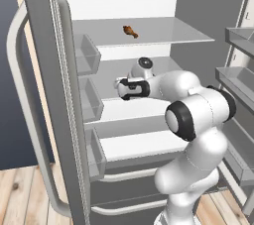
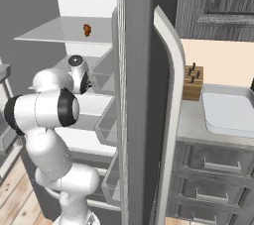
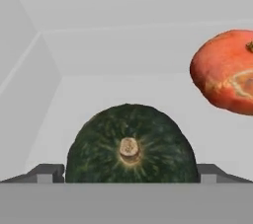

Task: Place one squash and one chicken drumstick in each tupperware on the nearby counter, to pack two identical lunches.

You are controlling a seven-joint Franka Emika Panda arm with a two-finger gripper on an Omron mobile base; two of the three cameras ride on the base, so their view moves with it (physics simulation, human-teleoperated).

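The packing is looking barely begun. The white arm is reaching into the open fridge, and its claw (image 3: 127,176) is closed in a grip, with one dark finger tip (image 3: 45,172) on each side of the round, dark green, ribbed squash (image 3: 129,141). That squash is sitting on the white fridge shelf (image 3: 123,90) right between the finger tips, stem facing the camera, so the grasp is judged to be already closed, with the lift still to come. The round, orange-red squash (image 3: 226,72) is lying on the same shelf, further in and off to the right in the hand view, apart from the green one.

A small, glossy orange-brown chicken drumstick (image 1: 130,31) is resting on the glass shelf above the arm's wrist, untouched.

Beyond the fridge door, the large white rectangular tupperware with a grey rim (image 2: 225,115) is sitting on the pale grey tabletop (image 2: 191,120), and what is showing of its inside is looking bare; its far end is cut off by the frame edge.

Counting what is visible: two squashes, one drumstick, one tupperware. By the task, a second drumstick and a second container are still needed.

Nothing appears packed, so all four placements seem to be remaining.
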